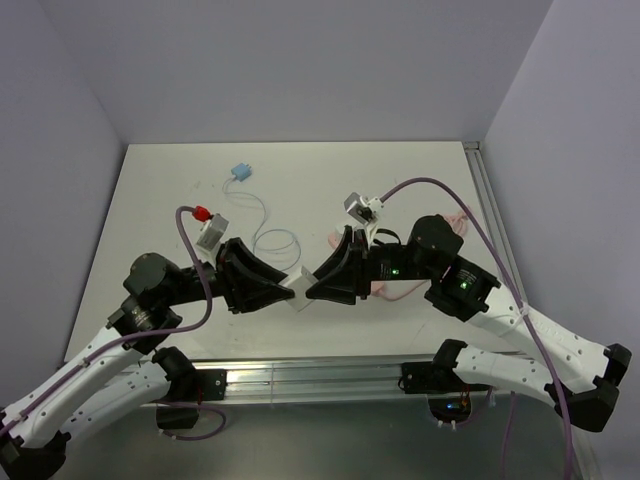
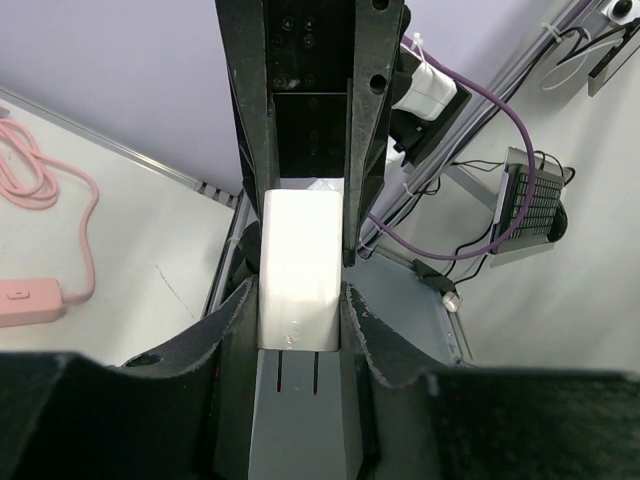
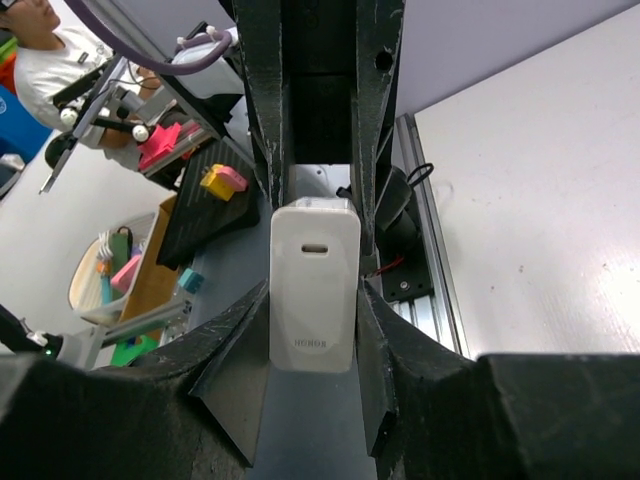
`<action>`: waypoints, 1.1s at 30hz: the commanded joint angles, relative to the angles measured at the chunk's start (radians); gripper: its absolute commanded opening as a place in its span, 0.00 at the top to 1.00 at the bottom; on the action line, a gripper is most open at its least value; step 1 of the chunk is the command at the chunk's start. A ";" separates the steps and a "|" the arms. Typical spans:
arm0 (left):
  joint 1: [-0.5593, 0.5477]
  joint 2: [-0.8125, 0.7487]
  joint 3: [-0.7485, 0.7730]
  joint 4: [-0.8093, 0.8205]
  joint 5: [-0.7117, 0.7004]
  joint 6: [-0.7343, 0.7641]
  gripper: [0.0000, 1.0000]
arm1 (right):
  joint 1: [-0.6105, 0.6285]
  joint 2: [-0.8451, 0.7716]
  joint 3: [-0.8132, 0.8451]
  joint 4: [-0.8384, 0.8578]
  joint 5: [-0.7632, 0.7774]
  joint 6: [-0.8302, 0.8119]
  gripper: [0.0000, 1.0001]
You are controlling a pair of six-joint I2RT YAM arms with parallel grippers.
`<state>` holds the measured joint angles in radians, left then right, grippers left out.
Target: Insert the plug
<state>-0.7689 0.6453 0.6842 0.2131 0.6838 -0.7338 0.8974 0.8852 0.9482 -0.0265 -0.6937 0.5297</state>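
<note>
Both grippers meet over the near part of the table (image 1: 150,230), just beyond the aluminium rail (image 1: 320,375) along its front edge. They clamp the same white charger block (image 1: 300,291) from opposite ends. The left gripper (image 1: 284,290) is closed on one end, its fingers (image 2: 225,325) pressed flat to the block's long sides. The right gripper (image 1: 318,288) grips the other end in the same way, and its wrist view shows the block's slotted face. The block is held off the tabletop, between the two sets of fingertips. The blue plug (image 1: 240,172) lies well apart, near the far left of the table. Its white cable (image 1: 275,240) loops back toward the arms. A pink cable (image 2: 65,190) lies under the right arm, near the right edge. The broadest stretch of tabletop is along the far edge, between the plug and the right wall.
</note>
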 commanded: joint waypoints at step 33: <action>-0.004 -0.004 0.048 -0.043 0.005 0.031 0.99 | 0.005 0.118 0.112 0.047 -0.102 -0.051 0.48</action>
<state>-0.7738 0.6556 0.6888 0.1364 0.7017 -0.7185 0.8970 1.0012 1.0046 -0.0074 -0.7727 0.4961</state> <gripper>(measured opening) 0.356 0.521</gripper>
